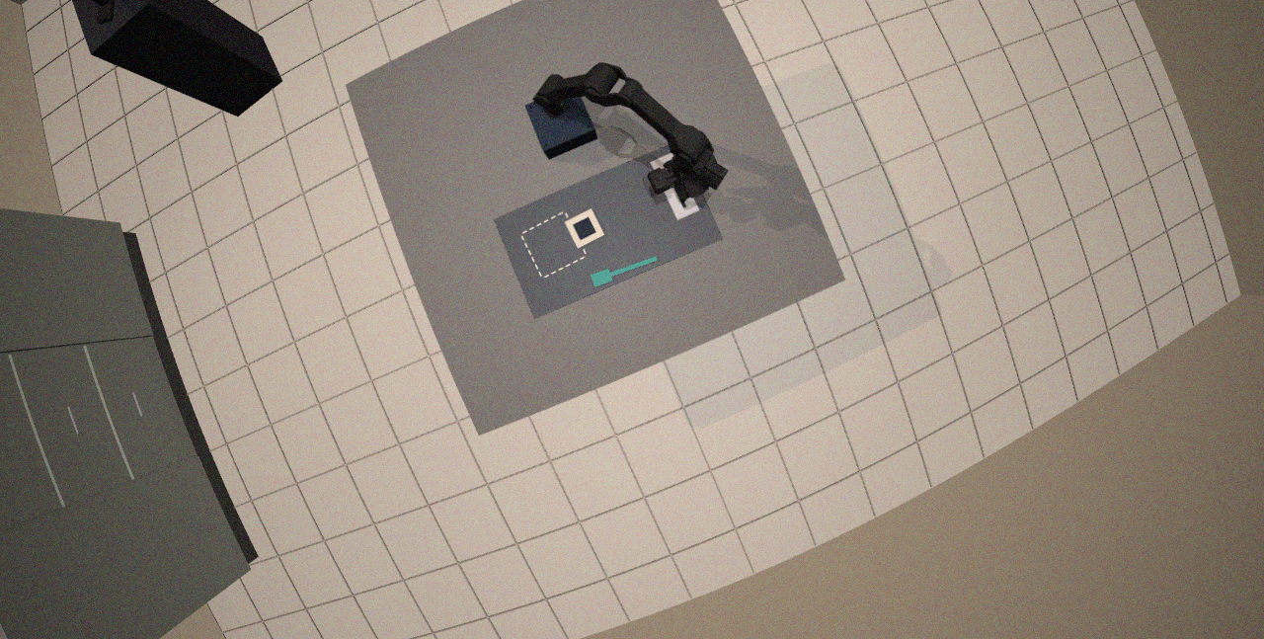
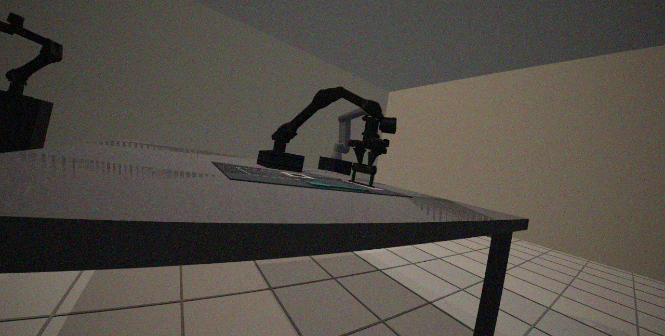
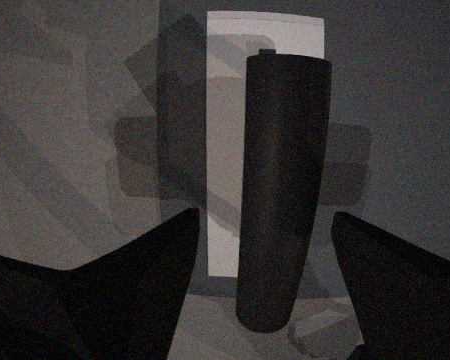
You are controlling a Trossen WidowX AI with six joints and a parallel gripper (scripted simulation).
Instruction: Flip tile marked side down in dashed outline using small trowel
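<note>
The square cream tile (image 1: 584, 227) (image 2: 304, 176) lies flat on the mat (image 1: 627, 224), dark square up, overlapping the right side of the dashed outline (image 1: 541, 276). The trowel has a white plate (image 1: 682, 206) (image 3: 225, 150) and a raised black bar handle (image 2: 363, 169) (image 3: 285, 150); it stands flat at the mat's right end. My gripper (image 1: 678, 182) (image 2: 366, 162) (image 3: 268, 221) points down over the handle, open, one finger either side of it, with gaps visible in the wrist view. The arm hides most of the handle in the top view.
A teal flat-bladed tool (image 1: 601, 278) (image 2: 320, 185) with a thin handle lies near the mat's front edge. My arm's dark base (image 1: 561, 126) stands behind the mat. Another black arm's tall block (image 1: 177, 34) stands beyond the table's left side. A grey arm (image 2: 344, 134) shows behind mine.
</note>
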